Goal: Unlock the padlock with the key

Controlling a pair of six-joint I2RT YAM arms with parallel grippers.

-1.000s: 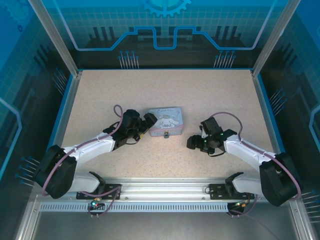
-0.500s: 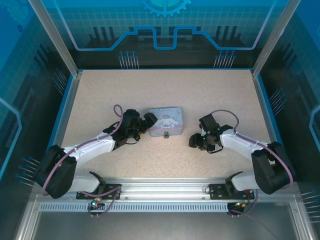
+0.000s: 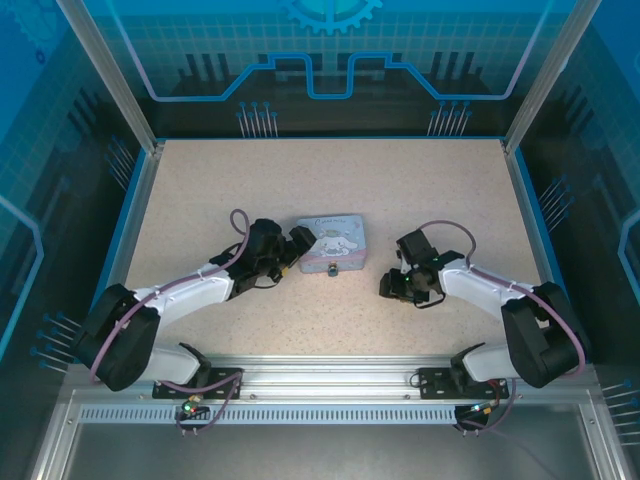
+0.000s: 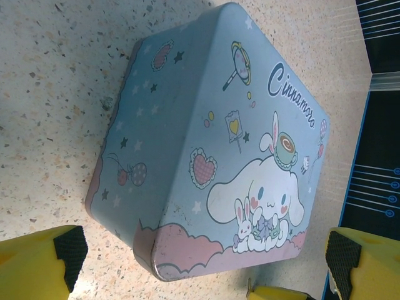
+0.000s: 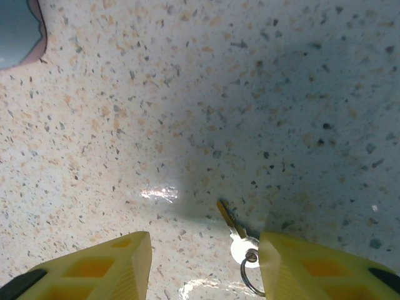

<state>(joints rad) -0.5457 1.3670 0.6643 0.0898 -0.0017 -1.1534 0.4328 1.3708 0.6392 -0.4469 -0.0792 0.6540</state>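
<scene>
The key, thin and brassy with a silver head on a small wire ring, lies flat on the speckled table. It sits between the yellow fingers of my right gripper, close to the right finger and touching neither; that gripper is open and low over the table. The padlock is a tiny dark speck at the tin's near edge. My left gripper is open beside the tin's left end, its black-padded fingertips spread wide with nothing between them.
The pastel blue-pink cartoon tin lies flat in the middle of the table, its corner toward the left wrist camera. One corner of the tin shows at the top left of the right wrist view. Blue walls ring the table.
The right arm drew its elbow in and its gripper settled slightly lower over the table. The left arm shifted a little; the tin and padlock stayed put.
</scene>
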